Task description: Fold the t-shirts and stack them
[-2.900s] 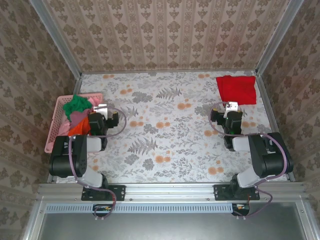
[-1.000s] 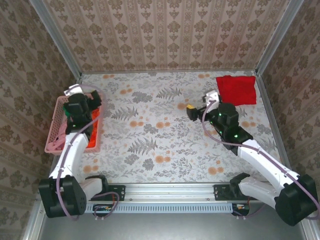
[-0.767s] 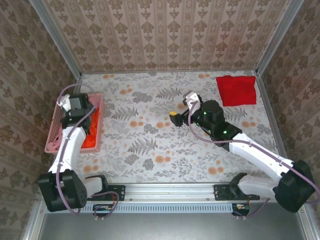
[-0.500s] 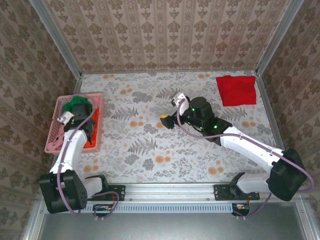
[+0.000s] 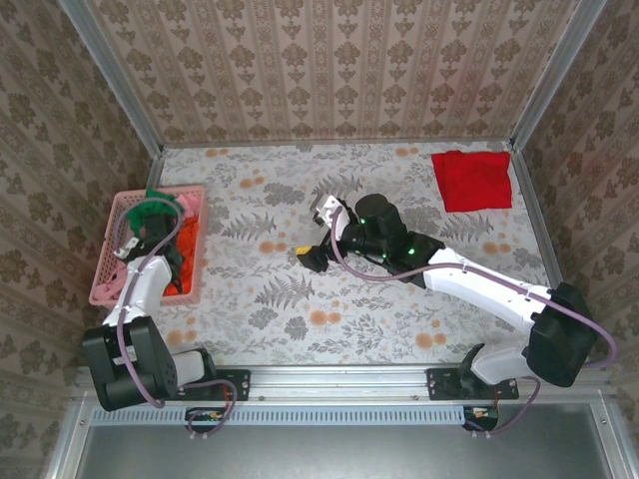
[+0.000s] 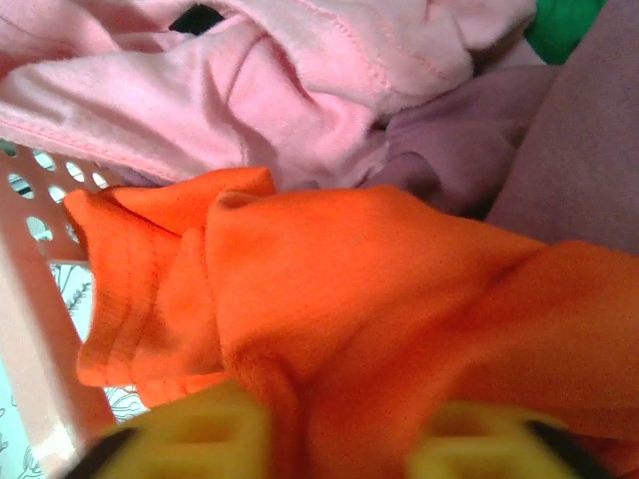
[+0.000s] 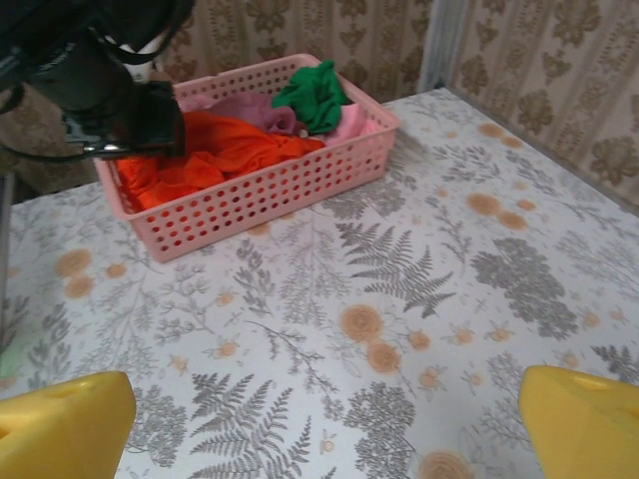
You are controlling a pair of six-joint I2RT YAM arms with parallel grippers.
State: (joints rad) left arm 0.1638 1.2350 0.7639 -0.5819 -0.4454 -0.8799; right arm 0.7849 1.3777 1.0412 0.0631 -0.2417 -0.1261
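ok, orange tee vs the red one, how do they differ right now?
The orange t-shirt lies crumpled in the pink basket among other shirts; the red t-shirt lies folded flat on the table, alone. The left gripper has its fingers astride the orange t-shirt; no gripper is near the red t-shirt. Both are plain cloth.

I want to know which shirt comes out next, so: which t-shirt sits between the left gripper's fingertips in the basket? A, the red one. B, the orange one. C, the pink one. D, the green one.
B: the left wrist view shows the orange t-shirt bulging up between the yellow fingertips of the left gripper, with the pink t-shirt and the mauve t-shirt lying beyond it.
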